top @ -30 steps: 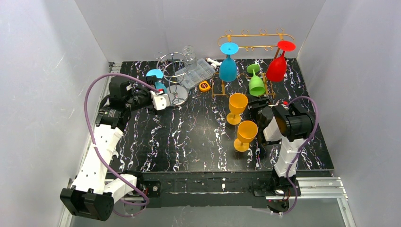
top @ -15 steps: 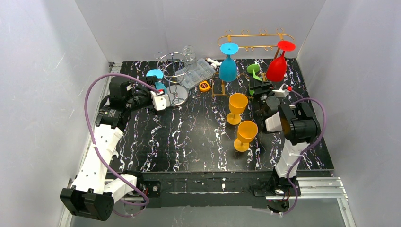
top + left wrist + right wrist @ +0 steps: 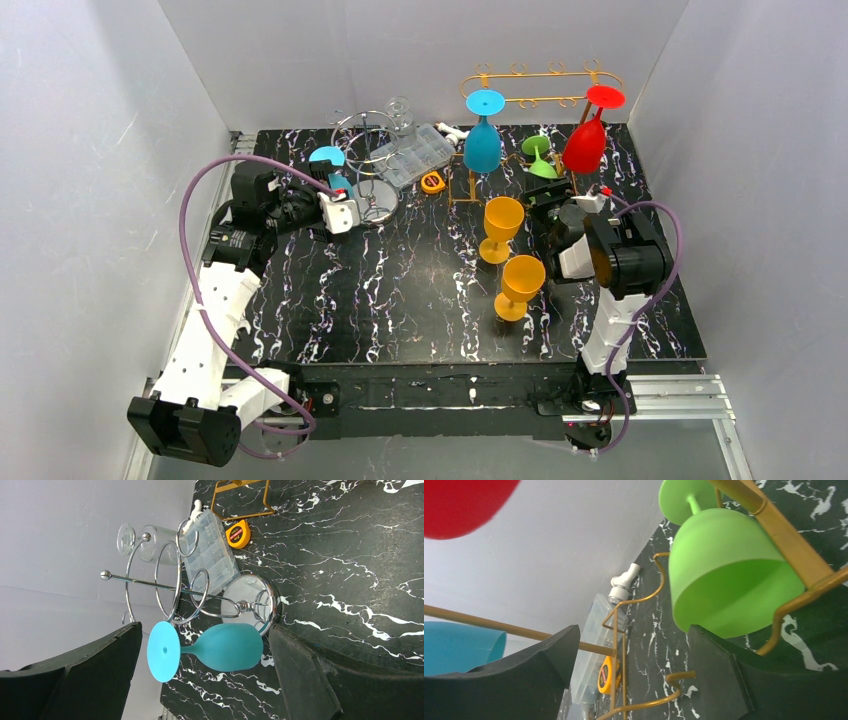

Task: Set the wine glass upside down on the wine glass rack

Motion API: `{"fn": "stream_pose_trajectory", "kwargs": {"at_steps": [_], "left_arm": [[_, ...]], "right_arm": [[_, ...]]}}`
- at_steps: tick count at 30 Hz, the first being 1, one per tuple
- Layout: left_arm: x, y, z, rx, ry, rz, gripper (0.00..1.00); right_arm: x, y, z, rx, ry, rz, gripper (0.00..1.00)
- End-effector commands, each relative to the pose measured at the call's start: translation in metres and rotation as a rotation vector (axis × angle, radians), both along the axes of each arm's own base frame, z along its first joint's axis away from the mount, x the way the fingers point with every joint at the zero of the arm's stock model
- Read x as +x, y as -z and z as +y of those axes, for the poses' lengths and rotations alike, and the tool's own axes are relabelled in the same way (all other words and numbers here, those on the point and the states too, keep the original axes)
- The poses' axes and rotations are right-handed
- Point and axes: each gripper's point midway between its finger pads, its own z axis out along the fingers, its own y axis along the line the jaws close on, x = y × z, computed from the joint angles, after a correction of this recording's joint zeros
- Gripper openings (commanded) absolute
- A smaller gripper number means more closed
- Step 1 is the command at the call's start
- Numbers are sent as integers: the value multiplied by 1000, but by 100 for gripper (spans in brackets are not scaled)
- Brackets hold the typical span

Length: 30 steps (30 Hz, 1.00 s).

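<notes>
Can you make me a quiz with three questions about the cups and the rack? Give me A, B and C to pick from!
1. Where is the green glass?
A. hanging up high
B. standing mid-table
C. leaning low against the gold rack

2. How many orange glasses stand on the table?
A. two
B. one
C. four

3. How is the red glass?
A. lying down
B. hanging upside down
C. standing upright

Answers:
1 C, it tips against the rack's lower bars.
2 A, both stand upright near the middle.
3 B, its foot is up on the rack with the bowl below.
</notes>
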Motion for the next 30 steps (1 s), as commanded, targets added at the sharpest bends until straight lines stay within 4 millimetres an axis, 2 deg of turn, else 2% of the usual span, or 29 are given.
{"fn": "stream_pose_trajectory", "kwargs": {"at_steps": [1,5,10,21,27,30], "left_arm": [[-2,3,2,7,2,8,98],[-1,3,3,14,-2,0,98],[-2,5,4,21,-5,7,98],[-4,4,4,35,3,3,98],[-5,8,6,48,3,3,98],[-6,9,6,57,10,9,98]], "right_arm": [[10,-12,-10,-13,49,-19,89],[16,-16,-11,17,61,-49,85],[30,-21,-5,48,40,-90,74],[42,0,-9,58,75,-51,66],[43,-3,-9,66,75,-76,48],[41,-8,-7,104,60,-113,30]]}}
